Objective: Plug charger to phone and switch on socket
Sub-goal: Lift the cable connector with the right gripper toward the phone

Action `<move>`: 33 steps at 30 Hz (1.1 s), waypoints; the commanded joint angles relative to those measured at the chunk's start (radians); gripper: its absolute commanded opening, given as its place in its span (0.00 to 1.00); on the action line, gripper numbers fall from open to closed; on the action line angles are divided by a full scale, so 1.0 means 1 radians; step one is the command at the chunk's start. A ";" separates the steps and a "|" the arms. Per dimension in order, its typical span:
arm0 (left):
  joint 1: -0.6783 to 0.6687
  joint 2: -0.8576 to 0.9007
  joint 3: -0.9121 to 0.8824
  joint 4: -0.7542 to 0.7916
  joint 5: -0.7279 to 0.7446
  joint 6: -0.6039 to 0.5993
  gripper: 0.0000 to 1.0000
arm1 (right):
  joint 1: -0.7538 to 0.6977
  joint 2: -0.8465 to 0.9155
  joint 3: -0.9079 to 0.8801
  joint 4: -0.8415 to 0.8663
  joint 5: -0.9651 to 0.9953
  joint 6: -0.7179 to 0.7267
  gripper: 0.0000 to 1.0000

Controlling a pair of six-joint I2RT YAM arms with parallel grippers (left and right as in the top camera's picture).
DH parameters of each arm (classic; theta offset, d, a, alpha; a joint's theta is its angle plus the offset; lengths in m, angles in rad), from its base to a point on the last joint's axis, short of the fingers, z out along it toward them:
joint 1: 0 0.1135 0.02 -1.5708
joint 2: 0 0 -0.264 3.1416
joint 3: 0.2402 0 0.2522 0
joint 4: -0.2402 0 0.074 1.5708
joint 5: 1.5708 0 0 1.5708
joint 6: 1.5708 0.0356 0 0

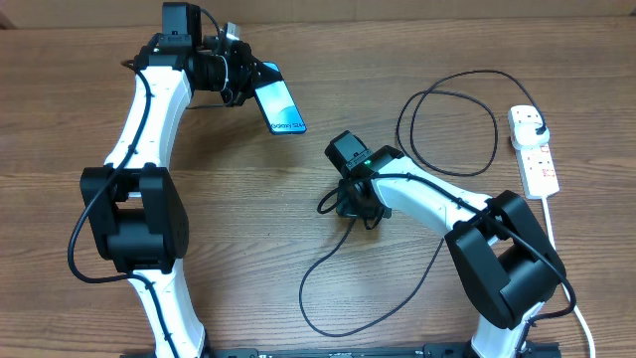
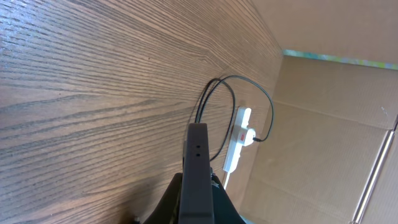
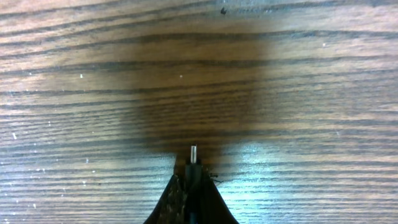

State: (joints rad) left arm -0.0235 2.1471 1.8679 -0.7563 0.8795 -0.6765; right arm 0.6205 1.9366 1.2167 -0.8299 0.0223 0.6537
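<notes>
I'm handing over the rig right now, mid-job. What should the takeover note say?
Left gripper: shut on the phone, screen tilted up, just left of centre.
Right gripper: shut on the charger just behind its connector tip, mid-table.
Done: the charger's plug sits in the socket at the right edge.
Left: bring the tip to the phone, plug it in, switch the socket on; the switch state is unreadable.

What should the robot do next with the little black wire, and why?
Probably lift the right gripper, shut on the thin black charger cable with its metal connector tip poking out, toward the slim blue-screened phone held by the left gripper. The tip is down near the wooden table, far from the phone.
</notes>
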 commanded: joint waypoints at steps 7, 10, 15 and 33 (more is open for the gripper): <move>0.012 -0.016 0.020 0.013 0.040 0.009 0.04 | -0.026 0.057 0.031 -0.014 -0.199 -0.117 0.04; 0.012 -0.016 0.020 0.044 0.077 0.004 0.04 | -0.047 0.057 0.080 -0.013 -0.261 -0.160 0.04; 0.017 -0.016 0.020 0.138 0.153 -0.036 0.04 | -0.087 0.057 0.181 -0.008 -0.364 -0.213 0.04; 0.092 -0.016 0.020 0.604 0.405 -0.327 0.04 | -0.211 0.057 0.266 0.300 -0.959 -0.267 0.04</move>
State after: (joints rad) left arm 0.0551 2.1471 1.8679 -0.2127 1.1843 -0.8936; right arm 0.4191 1.9915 1.4593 -0.5835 -0.7563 0.4049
